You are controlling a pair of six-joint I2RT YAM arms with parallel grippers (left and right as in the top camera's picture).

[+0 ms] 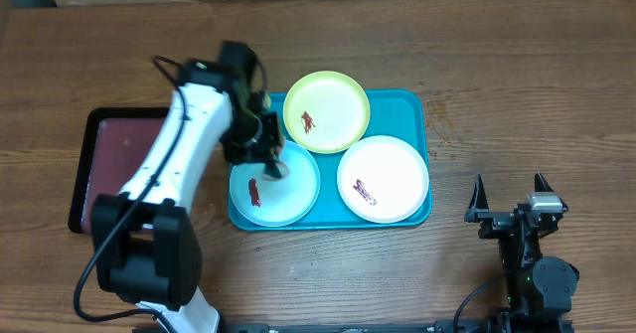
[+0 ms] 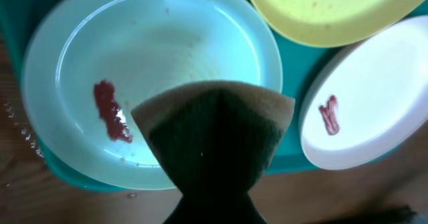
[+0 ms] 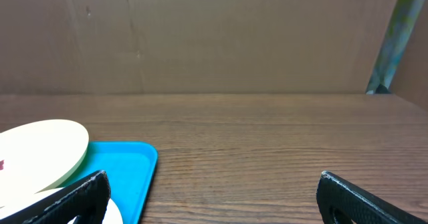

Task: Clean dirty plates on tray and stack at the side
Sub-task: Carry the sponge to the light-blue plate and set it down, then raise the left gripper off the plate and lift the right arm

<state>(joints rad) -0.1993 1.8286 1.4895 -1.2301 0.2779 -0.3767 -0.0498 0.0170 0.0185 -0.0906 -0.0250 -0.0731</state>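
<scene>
The teal tray point(image 1: 402, 114) is holding the yellow-green plate point(image 1: 326, 111) at 12 o'clock, the white plate point(image 1: 383, 178) at 4 and the blue plate point(image 1: 288, 196) at 8. The left claw point(image 1: 270, 164) is gripping a brown sponge point(image 2: 214, 137) over the blue plate. The right claw point(image 1: 509, 186) is sitting wide open off at the tray's 4 o'clock.

The bench point(image 1: 517, 84) was brown wood with a visible grain and a dull, matt face, and the tray point(image 1: 397, 112) was smooth teal plastic with a light gloss. The light blue plate point(image 1: 288, 199), the yellow-green plate point(image 1: 333, 99) and the white plate point(image 1: 393, 164) looked like smooth plastic too — the blue one caught a soft sheen in the left wrist view. The sponge point(image 2: 214, 137) looked coarse and matt, fibrous on its dark green face, the maroon tray point(image 1: 117, 144) had a flat, unshiny surface inside a black rim, and the left arm point(image 1: 174, 139) wore a glossy white plastic shell.
</scene>
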